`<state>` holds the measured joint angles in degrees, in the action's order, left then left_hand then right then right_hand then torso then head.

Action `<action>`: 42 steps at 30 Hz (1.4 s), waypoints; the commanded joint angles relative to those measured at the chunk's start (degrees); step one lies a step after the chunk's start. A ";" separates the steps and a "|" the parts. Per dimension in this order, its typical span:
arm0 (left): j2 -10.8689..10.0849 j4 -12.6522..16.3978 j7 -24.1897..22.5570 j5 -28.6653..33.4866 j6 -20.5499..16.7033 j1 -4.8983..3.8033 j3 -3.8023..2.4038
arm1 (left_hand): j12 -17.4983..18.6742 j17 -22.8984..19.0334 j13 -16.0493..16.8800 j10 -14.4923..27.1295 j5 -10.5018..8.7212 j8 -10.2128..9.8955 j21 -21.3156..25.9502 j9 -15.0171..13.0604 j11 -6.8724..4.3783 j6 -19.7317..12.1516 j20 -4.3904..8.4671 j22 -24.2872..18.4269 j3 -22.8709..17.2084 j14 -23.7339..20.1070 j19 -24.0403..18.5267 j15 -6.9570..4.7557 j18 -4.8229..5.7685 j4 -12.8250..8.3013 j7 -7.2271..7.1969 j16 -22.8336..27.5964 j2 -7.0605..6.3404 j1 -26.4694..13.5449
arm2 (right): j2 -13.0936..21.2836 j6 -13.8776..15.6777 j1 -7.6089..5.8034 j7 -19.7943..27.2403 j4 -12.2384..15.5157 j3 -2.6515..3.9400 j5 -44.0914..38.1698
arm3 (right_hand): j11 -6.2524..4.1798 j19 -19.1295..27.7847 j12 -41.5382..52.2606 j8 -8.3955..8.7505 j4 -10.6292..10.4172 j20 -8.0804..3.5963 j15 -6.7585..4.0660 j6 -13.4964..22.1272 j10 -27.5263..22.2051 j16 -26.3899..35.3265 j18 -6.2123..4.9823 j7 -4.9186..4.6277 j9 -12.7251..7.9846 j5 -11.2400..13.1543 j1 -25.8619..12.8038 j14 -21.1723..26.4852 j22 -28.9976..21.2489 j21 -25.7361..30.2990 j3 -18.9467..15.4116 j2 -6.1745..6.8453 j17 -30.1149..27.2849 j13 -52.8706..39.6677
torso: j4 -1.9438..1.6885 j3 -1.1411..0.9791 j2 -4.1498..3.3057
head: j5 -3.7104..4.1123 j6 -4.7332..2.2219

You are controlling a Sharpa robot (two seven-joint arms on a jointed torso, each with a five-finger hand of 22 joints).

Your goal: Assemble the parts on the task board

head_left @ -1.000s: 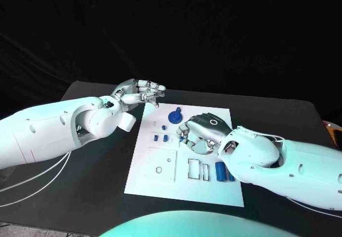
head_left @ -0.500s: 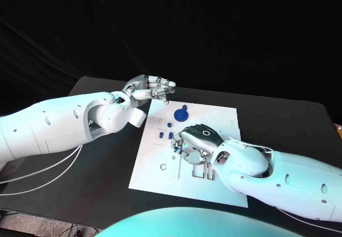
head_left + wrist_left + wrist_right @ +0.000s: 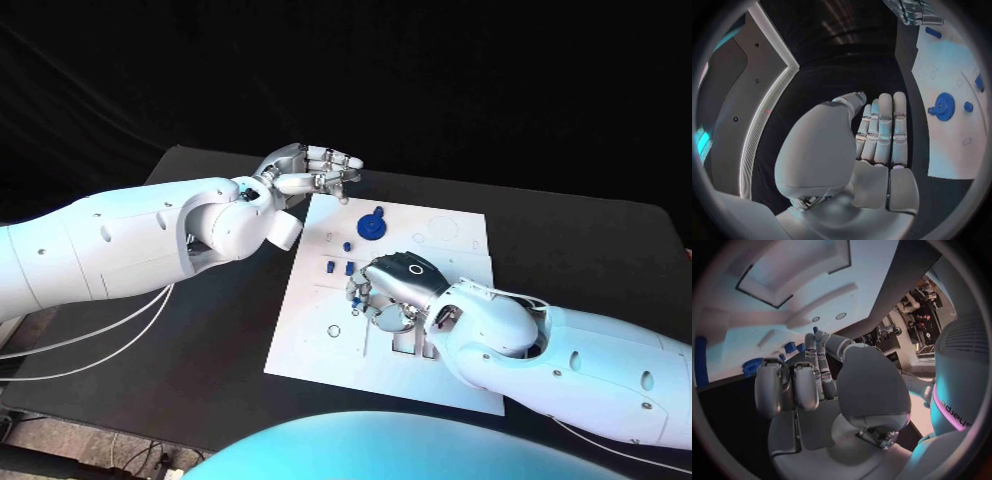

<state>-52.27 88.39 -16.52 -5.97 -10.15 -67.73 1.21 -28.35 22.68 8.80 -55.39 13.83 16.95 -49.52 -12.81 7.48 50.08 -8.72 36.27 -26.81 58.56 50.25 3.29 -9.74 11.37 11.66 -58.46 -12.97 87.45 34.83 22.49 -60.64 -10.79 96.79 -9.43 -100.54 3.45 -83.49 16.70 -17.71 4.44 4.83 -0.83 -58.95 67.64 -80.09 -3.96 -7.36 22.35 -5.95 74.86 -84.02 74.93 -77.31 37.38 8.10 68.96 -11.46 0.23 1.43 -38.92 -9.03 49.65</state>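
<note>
- The task board (image 3: 325, 335) is seen as a white plate at the centre of the head view, lying flat on the black worktop (image 3: 202, 345).
- A round blue geared part (image 3: 371, 227) is noted near the board's upper edge; in the left wrist view it (image 3: 944, 106) is seen again, with a smaller blue piece (image 3: 968, 106) just beside it.
- Small blue pegs (image 3: 342, 267) are recorded at centre-left of the board, close to the right hand's fingers.
- Rectangular cut-outs (image 3: 408, 347) are partly hidden under the right forearm; what sits in them cannot be told.
- The right hand (image 3: 389, 290) is held over the board's middle, fingers curled downward towards the pegs. A small blue part is pinched: it is seen between the fingertips in the head view, and in the right wrist view between the tips of thumb and finger.
- The left hand (image 3: 307, 172) is held above the worktop at upper centre, just off the board's top left corner, fingers curled loosely and nothing visible in them; in its own wrist view the fingers (image 3: 882, 130) lie side by side, pressed together.
- Risk, as judged: a small peg could be knocked over or pushed off its seat by the curled right fingers.
- Risk, as judged: the board, unheld by the left hand, could be slid across the worktop by a sideways press.
</note>
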 commanded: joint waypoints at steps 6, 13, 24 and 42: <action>0.02 0.03 -0.53 0.46 0.13 -0.02 -0.05 | -0.52 -0.08 0.10 0.62 0.23 -0.25 0.34 0.02 0.08 -0.26 -0.06 0.06 0.01 -0.47 -0.67 0.10 -0.64 -0.17 0.06 0.21 0.20 -1.17 | -0.22 -1.64 0.16 0.13 -0.25 -0.08 -0.01 | -0.14 -0.48 -0.28 0.01 -0.18 0.02 -0.27 -0.35 -0.04 0.22 0.97 -0.21 0.10 -0.30 -0.42 -1.95 8.37 -0.11 0.34 -0.34 -0.26 0.04 | -0.02 0.00 0.05 | -0.07 0.26; -0.07 -0.11 -0.39 0.46 0.23 -0.02 -0.05 | -0.54 -0.08 0.10 0.65 0.23 -0.24 0.36 0.02 0.08 -0.27 -0.08 0.05 0.01 -0.49 -0.68 0.11 -0.64 -0.17 0.05 0.20 0.20 -1.19 | -0.15 -1.83 0.21 0.13 -0.24 -0.13 0.06 | -0.14 -0.48 -0.28 0.01 -0.18 0.02 -0.27 -0.35 -0.04 0.22 0.97 -0.21 0.10 -0.30 -0.42 -1.95 8.37 -0.11 0.34 -0.34 -0.26 0.04 | -0.04 0.02 0.04 | -0.16 0.35; -0.21 -0.35 -0.15 0.46 0.38 -0.02 -0.05 | -0.59 -0.09 0.11 0.72 0.24 -0.25 0.39 0.02 0.08 -0.31 -0.09 0.04 0.00 -0.52 -0.71 0.11 -0.65 -0.22 0.05 0.20 0.18 -1.21 | -0.06 -2.00 0.52 0.30 -0.38 -0.20 0.28 | -0.12 -0.53 -0.35 0.05 -0.18 0.03 -0.24 -0.28 -0.07 0.23 1.00 -0.22 0.10 -0.28 -0.50 -1.94 8.44 -0.22 0.36 -0.39 -0.29 0.06 | -0.03 0.03 0.03 | -0.42 0.35; -0.36 -0.52 0.19 0.46 0.66 -0.02 -0.05 | -0.59 -0.09 0.11 0.72 0.24 -0.25 0.39 0.02 0.08 -0.31 -0.09 0.04 0.00 -0.52 -0.71 0.11 -0.65 -0.22 0.05 0.20 0.18 -1.21 | 0.01 -2.69 0.74 0.13 -0.38 -0.22 0.33 | -0.12 -0.47 -0.42 0.07 -0.15 0.05 -0.23 -0.24 -0.05 0.29 0.97 -0.23 0.13 -0.26 -0.58 -1.92 8.38 -0.08 0.38 -0.43 -0.42 0.06 | -0.06 0.07 0.03 | -0.29 0.35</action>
<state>-52.68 87.78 -16.19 -5.83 -10.11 -67.73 1.21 -28.61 22.69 8.83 -54.98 13.83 16.95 -49.53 -12.82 7.47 50.08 -8.71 36.28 -26.81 58.34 49.85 3.50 -9.75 11.37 11.66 -58.46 -12.75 86.62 34.91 21.03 -59.99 -10.72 96.44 -9.62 -99.94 3.58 -83.49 16.48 -17.48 4.28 4.83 -0.83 -58.92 67.73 -80.09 -3.96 -7.54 22.37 -6.10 74.31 -84.02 74.95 -77.31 37.54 8.17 68.62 -11.44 0.18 1.48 -38.89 -9.36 50.00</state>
